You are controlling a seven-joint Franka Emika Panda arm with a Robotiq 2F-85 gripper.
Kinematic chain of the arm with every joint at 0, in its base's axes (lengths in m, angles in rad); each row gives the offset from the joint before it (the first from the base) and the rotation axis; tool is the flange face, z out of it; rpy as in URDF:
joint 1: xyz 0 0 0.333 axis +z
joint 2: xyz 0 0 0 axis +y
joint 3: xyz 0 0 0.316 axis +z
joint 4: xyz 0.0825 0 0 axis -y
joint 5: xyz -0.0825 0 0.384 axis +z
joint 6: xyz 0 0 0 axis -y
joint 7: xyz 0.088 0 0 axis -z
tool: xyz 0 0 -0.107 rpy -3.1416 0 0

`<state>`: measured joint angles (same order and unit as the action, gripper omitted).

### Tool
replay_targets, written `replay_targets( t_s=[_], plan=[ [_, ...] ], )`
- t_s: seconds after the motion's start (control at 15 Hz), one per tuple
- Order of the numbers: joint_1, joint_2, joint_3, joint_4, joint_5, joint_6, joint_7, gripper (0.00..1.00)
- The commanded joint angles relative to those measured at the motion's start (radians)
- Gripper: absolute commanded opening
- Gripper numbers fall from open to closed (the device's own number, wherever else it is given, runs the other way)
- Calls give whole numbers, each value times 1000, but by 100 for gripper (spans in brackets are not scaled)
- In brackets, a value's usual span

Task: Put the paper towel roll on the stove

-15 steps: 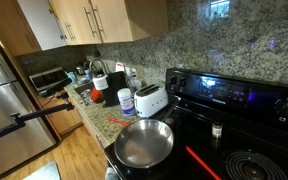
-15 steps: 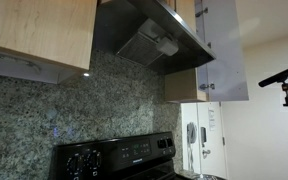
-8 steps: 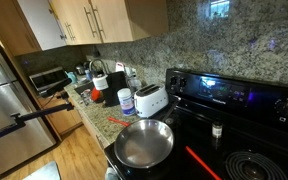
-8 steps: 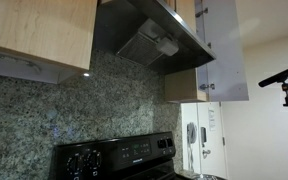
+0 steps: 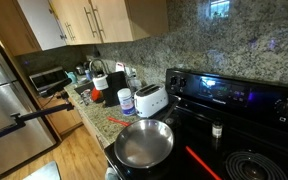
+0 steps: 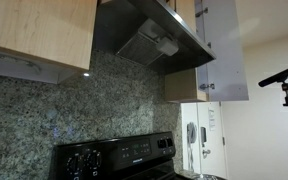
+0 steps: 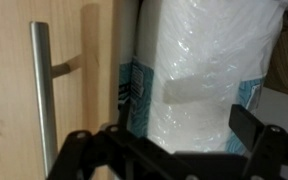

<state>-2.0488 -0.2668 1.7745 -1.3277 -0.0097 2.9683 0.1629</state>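
Wood cabinet door (image 7: 6, 90) stands just beside the paper towel roll (image 7: 199, 70) — the gripper (image 7: 169, 138), wide open and empty, faces this roll, probably to straddle it.

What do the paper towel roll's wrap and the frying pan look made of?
Paper towel roll: thin glossy plastic film, wrinkled and glinting over white paper. Frying pan: bare metal, likely steel or aluminium; dull silver sheen.
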Motion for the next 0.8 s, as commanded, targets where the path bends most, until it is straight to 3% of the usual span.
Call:
replay_targets(
  t_s=[0.0,0.2,0.33,0.4,0.53,0.73],
  plan=[
    [-211,-32,212,102,103,-69,-49,100],
    [-371,-95,343,193,201,-107,-88,100],
    [-456,-156,380,277,235,-115,-82,98],
    [-490,-180,397,315,248,-120,-76,74],
    [-544,-218,416,382,256,-132,-70,71],
    [-587,-266,401,461,245,-147,-43,52]
  ],
)
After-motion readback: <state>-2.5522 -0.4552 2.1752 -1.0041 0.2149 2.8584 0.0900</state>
